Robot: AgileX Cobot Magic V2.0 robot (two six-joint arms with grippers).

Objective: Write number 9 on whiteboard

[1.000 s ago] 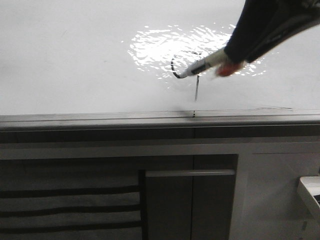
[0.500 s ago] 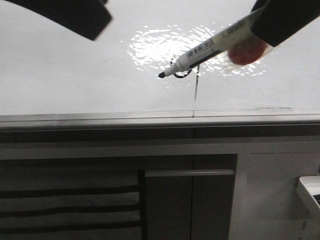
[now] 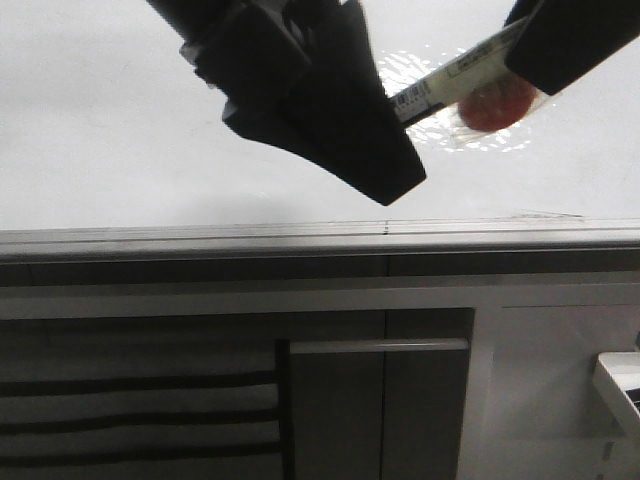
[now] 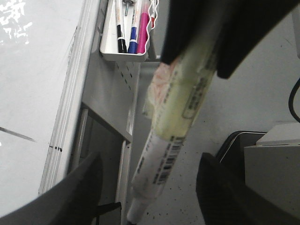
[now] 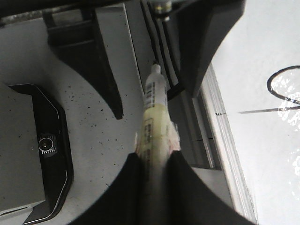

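Found the number 9 on the whiteboard near its edge rail, loop cut off by the frame. Lost it from the front view within the last half second, behind the left fingers, swung in wide beside the marker. Judged writing done. Saw right fingers clamped on the marker, off the board.

The marker is white, with a black barcode and a yellowish wrap. The whiteboard is glossy white; beside the marker, the number 9 is a black line.
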